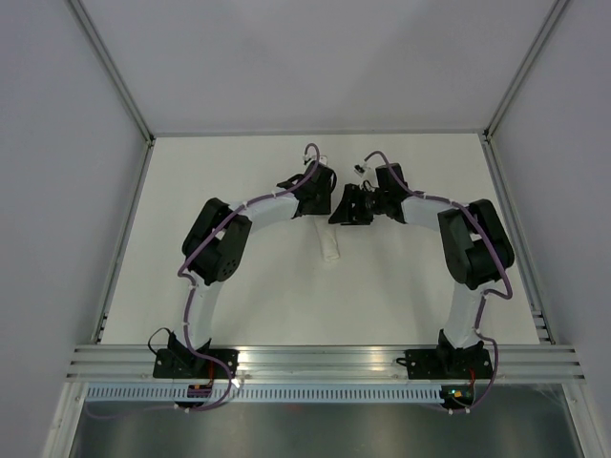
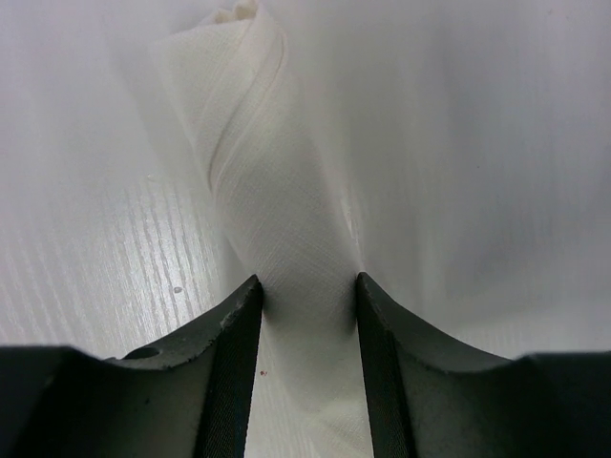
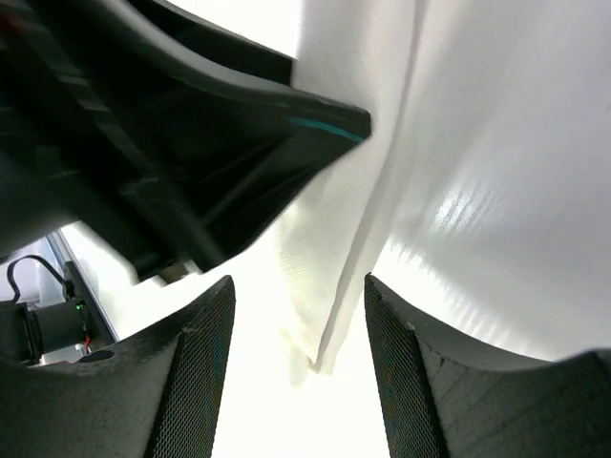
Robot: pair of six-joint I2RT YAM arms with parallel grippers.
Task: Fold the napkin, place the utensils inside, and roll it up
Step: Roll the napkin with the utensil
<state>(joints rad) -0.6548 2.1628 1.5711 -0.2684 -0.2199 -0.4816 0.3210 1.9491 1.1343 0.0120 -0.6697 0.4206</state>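
Observation:
The napkin [image 1: 329, 246] is a white cloth rolled into a narrow twisted tube on the white table. My left gripper [image 1: 313, 212] is shut on the roll's far part. In the left wrist view both pads press the sides of the napkin [image 2: 267, 191], and the gripper [image 2: 307, 281] shows the roll running away from it. My right gripper [image 1: 342, 216] is open right beside the left one. In the right wrist view the napkin's pointed tip [image 3: 334, 258] lies between the spread jaws of the gripper [image 3: 298, 286], touching neither. No utensils show.
The white table [image 1: 239, 286] has metal rails along its left and right sides and an aluminium bar at its near edge [image 1: 325, 361]. The left arm's black gripper body [image 3: 191, 143] fills the upper left of the right wrist view, close to my right fingers.

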